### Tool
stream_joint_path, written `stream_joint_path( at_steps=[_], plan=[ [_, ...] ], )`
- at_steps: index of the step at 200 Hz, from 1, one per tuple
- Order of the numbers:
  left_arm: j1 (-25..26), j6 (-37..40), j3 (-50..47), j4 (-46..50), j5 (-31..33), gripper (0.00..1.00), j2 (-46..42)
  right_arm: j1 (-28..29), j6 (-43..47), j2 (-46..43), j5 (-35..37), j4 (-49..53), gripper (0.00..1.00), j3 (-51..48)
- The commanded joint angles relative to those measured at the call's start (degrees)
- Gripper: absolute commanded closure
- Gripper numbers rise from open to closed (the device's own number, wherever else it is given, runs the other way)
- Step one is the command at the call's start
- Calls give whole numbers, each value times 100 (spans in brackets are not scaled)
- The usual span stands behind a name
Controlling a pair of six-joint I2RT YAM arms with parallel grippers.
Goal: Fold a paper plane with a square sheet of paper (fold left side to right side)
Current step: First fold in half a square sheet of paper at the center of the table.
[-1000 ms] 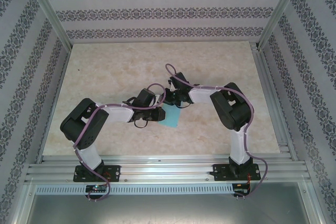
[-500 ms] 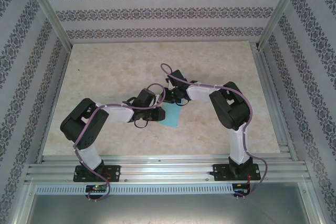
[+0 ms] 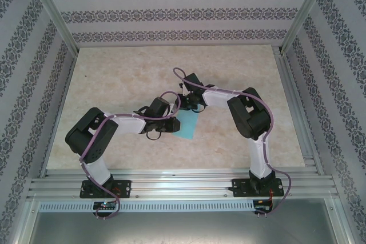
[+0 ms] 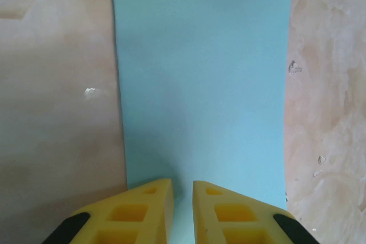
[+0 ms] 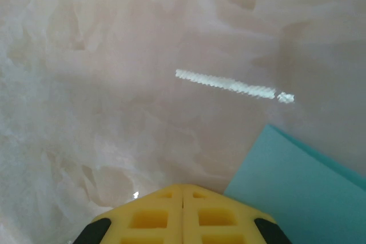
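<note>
The left gripper (image 4: 182,184) is seen with its two yellow fingers parted by a narrow gap, nothing being clasped between them; the tips are set over the near edge of the sheet of paper (image 4: 200,84), whether touching it cannot be told. The right gripper (image 5: 183,188) is seen clenched, its two yellow fingers pressed together on nothing, the tips held above the bare table (image 3: 114,78) just beside one corner of the sheet. In the overhead view the sheet is shown lying flat on the table near the middle, between the two grippers, as a cyan oblong longer than it is wide. Compared with the frame one second earlier, the right wrist and its purple cable loop (image 3: 177,72) are found slightly farther to the left and farther from the bases, while the left arm and the sheet are found unmoved. The following are counted: two arms, two grippers, four yellow fingers, one sheet of paper. One bright streak of glare (image 5: 229,84) is noted on the table in the right wrist view, and one small white speck (image 4: 90,91) beside the sheet in the left wrist view.
</note>
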State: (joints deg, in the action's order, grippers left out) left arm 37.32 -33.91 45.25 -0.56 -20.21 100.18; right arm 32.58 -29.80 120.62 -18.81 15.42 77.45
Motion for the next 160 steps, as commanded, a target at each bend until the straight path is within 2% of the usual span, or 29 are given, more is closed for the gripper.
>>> stream_joint_path(
  at_steps=[1, 85, 130, 160],
  plan=[
    [223, -35, -447, 1348, 0, 82, 335, -399, 213, 287, 820, -225, 94, 129],
    [245, -81, -498, 1304, 3, 82, 324, -751, 364, 391, 723, -233, 93, 436],
    [256, -97, -463, 1286, 13, 82, 339, -789, 380, -437, 488, -9, 91, 354],
    [267, -96, -429, 1280, 18, 82, 366, -587, -26, -1081, 64, -174, 91, -301]
  ],
)
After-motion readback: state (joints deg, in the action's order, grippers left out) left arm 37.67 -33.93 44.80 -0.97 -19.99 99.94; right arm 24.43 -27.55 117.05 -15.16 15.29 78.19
